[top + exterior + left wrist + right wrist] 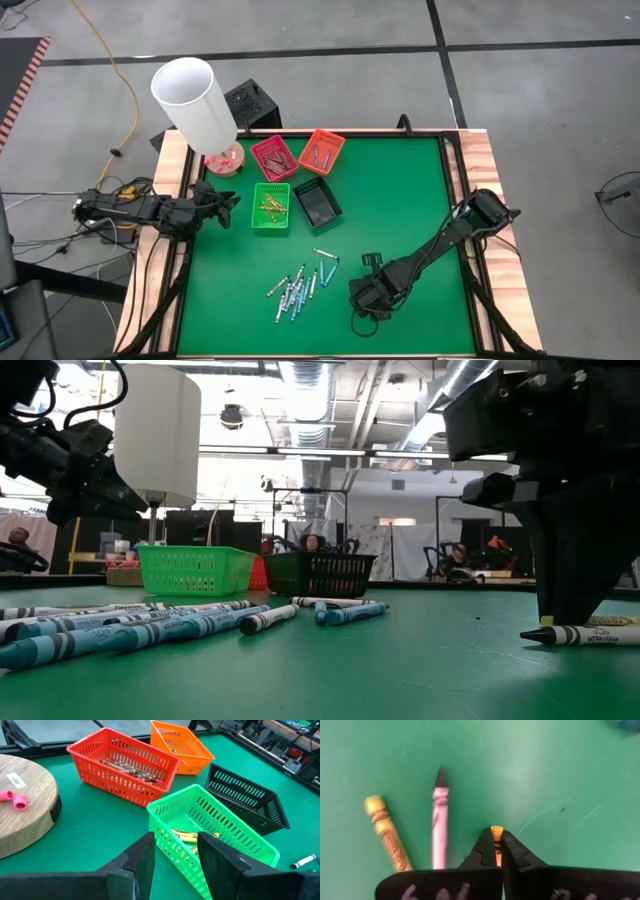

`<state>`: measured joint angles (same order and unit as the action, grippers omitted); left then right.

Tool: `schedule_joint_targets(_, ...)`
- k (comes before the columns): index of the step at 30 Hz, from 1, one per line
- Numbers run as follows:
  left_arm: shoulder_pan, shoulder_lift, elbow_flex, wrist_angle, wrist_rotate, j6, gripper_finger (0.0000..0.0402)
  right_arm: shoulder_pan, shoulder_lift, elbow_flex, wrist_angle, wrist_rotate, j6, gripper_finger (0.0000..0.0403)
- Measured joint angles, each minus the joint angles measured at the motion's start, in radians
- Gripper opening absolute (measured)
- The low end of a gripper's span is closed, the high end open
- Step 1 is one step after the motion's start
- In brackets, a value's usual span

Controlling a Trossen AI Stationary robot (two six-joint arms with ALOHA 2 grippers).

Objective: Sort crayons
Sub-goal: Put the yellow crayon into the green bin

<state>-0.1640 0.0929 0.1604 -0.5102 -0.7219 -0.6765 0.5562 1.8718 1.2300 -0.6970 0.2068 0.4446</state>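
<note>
Sorting is partly done: red tray [273,157], orange tray [321,151] and green tray [271,207] are holding crayons; a pile [298,288] is lying loose on the mat. Right gripper [497,851] is shut just above a yellow crayon [496,831]; left gripper [175,857] is waiting parted by the green tray.

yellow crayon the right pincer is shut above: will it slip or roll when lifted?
The right pincer is shut above the yellow crayon near one end; if gripped there, it may pivot. It looks like a thin, stiff, probably light stick. It is round, so likely to roll if dropped on the flat green table.
</note>
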Motion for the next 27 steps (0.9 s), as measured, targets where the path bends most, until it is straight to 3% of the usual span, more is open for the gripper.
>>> schedule_joint_targets(11,0.000,0.000,0.000,0.000,0.000,0.000,0.0137,-0.050,-0.094,0.000,0.099,0.209,-0.038,0.0002)
schedule_joint_targets(22,0.000,0.000,0.000,0.000,-0.001,0.004,0.0137,-0.164,-0.099,0.002,0.644,0.293,-0.431,0.0002)
schedule_joint_targets(27,0.000,0.000,0.000,0.000,-0.001,0.007,0.0137,-0.256,-0.099,0.002,0.964,0.265,-0.637,0.0001)
